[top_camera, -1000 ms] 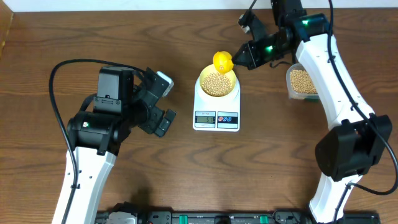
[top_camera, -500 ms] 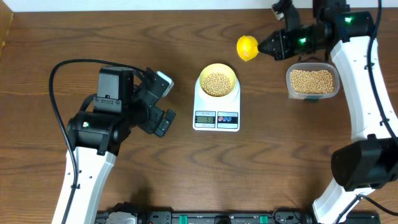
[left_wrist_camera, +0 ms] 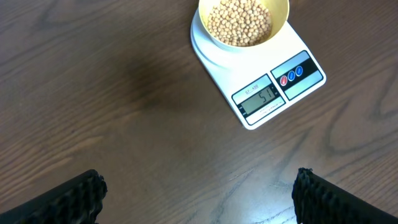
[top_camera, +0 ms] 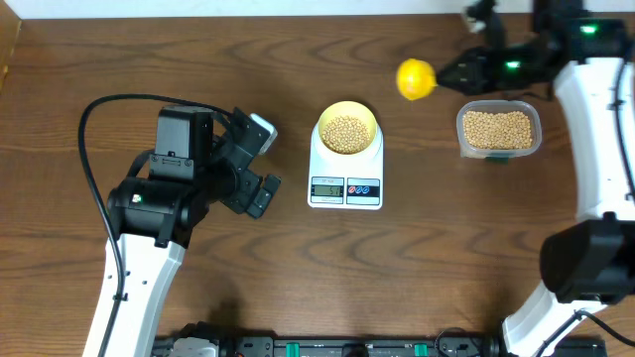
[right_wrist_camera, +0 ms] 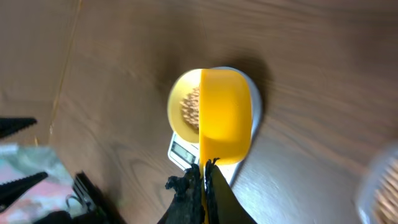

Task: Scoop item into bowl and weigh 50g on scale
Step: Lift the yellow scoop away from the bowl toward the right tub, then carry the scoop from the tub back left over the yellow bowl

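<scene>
Near far edge of table, beside tub | right gripper clamped on scoop | left gripper wide, empty | bowl of beans on scale | advised: keep scoop level, read display before topping up

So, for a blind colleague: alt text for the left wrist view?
A pale yellow bowl of tan beans sits on a white digital scale, top right, on a wooden table. The left claw, open and empty, shows black fingertips in the bottom corners.

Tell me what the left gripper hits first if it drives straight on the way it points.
Probably the scale or the bowl on it: the open left gripper tilts down toward them. Depth is uncertain.
</scene>
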Controlling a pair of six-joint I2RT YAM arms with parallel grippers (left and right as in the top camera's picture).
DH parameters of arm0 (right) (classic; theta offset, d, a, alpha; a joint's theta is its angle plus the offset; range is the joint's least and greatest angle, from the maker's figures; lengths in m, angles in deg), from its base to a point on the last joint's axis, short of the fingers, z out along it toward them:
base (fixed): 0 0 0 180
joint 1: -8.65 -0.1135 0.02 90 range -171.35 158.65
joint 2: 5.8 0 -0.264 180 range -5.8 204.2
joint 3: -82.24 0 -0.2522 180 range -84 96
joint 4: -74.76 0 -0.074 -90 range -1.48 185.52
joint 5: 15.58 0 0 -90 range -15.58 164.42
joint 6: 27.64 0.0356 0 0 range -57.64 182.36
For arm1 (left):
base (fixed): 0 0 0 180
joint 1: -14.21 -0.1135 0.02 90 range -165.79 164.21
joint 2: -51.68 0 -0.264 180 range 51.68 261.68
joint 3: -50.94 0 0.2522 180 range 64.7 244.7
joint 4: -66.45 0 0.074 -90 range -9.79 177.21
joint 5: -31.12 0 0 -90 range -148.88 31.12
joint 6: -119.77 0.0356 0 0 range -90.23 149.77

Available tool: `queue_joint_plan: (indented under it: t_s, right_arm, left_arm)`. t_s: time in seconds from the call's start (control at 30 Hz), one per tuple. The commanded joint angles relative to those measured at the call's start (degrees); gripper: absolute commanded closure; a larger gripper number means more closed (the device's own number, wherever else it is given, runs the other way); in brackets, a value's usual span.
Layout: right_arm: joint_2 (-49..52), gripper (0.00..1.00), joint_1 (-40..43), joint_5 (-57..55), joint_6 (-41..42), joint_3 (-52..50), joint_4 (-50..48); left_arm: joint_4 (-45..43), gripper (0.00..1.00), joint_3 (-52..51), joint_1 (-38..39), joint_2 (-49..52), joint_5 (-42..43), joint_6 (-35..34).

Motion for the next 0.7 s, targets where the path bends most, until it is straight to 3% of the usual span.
queue_joint_plan:
  t_s: [0.0, 0.23, 0.67]
  right_arm:
    - [-3.4, 0.99, 6.4, -0.8, 0.5, 1.1, 3.3]
    - [-3.9, 0.99, 11.1, -20.7, 1.8, 1.1, 8.8]
    - [-1.1, 0.99, -7.1, -59.9, 7.6, 0.8, 8.6]
  left_arm:
    - [0.1, 0.02, -0.1, -0.2, 0.2, 0.9, 0.8]
    - [0.1, 0.02, -0.1, -0.2, 0.2, 0.9, 0.8]
    - [0.1, 0.03, -0.1, -0.2, 0.2, 0.9, 0.8]
